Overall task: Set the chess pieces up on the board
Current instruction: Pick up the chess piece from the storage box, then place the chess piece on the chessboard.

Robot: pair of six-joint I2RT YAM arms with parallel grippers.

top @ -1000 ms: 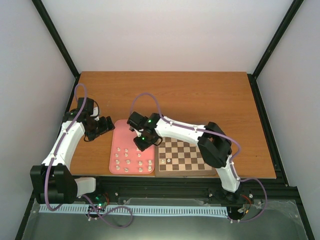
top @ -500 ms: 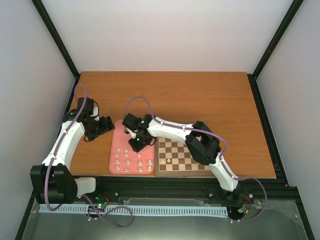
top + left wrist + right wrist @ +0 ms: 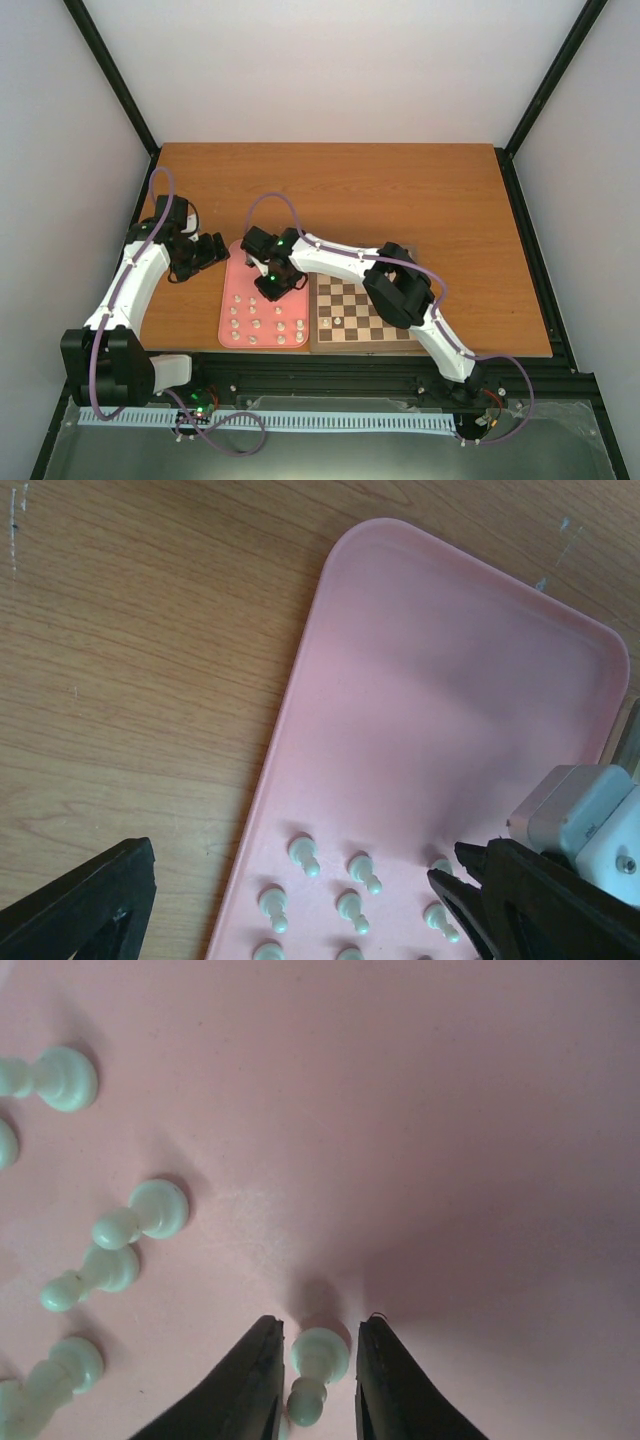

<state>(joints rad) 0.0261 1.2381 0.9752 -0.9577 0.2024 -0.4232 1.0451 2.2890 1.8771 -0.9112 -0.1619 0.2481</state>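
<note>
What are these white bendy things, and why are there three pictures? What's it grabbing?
Those are two robot arms fixed to a wooden table. One picture looks down from above; the other two come from small cameras on each arm's wrist. On the table lie a pink tray of tiny white chess pieces and a chessboard. The left hand is open, holding nothing. The right hand is low over the tray, fingers either side of one piece; I can't tell whether they pinch it yet.

A brown wood-grain worktop (image 3: 400,190) sat between plain white walls (image 3: 330,70), with black posts (image 3: 112,75) rising from its far corners under soft, even light.
</note>
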